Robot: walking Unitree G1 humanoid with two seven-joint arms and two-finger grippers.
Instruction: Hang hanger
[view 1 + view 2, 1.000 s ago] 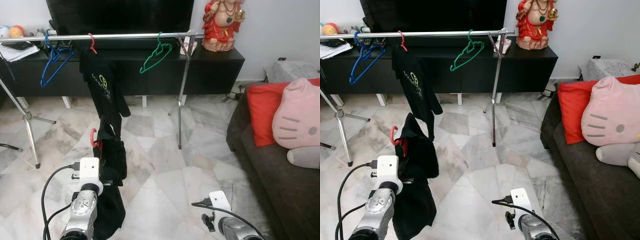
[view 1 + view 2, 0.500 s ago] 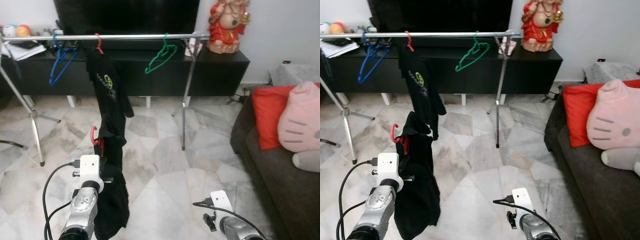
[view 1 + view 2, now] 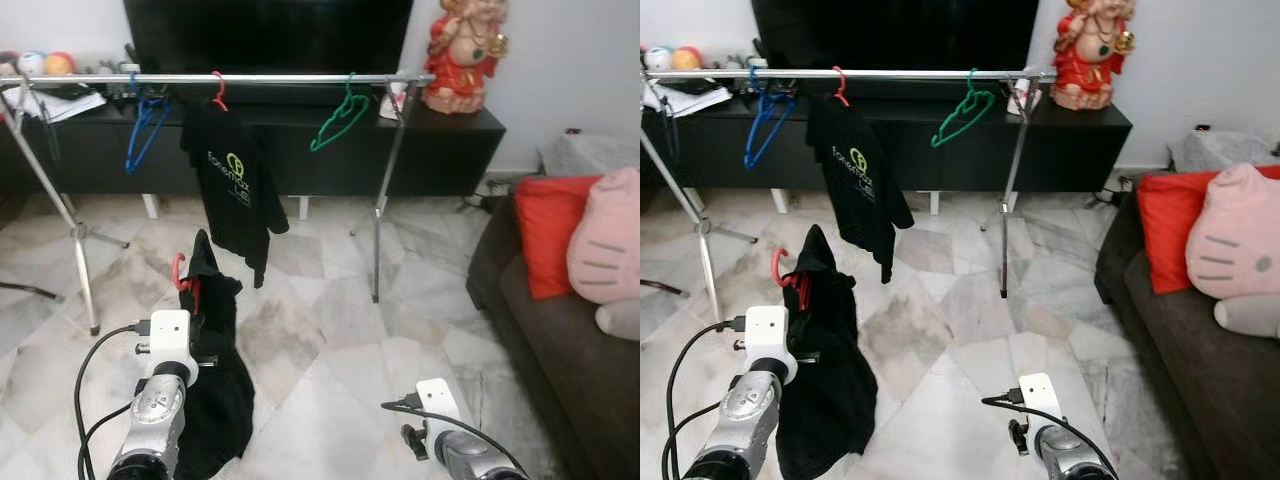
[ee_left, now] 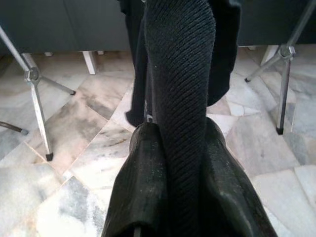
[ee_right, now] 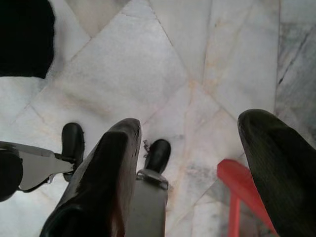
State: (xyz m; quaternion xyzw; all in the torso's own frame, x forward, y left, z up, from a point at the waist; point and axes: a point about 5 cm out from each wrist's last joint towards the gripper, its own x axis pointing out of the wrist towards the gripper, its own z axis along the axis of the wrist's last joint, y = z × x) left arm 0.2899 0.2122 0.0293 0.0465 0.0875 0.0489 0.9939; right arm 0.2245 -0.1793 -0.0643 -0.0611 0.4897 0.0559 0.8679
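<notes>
A black garment (image 3: 215, 390) on a red hanger (image 3: 184, 278) is being pinched between the pressed-together fingers (image 4: 148, 187) of the left gripper (image 4: 185, 197) and carried toward the rail (image 3: 270, 78), well ahead and above. The right gripper (image 5: 190, 163) is being held spread, low and idle. Next, the hook likely needs raising over the rail between the hung shirt (image 3: 235, 185) and the green hanger (image 3: 338, 118).

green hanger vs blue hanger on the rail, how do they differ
The green hanger hangs near the rail's right end, by the upright post; the blue hanger hangs toward the left end. The green hanger sits right of the black shirt on the rail; the blue hanger sits left of it. The blue hanger looks tilted more steeply than the green one. Both are empty and hooked on the same rail.
</notes>
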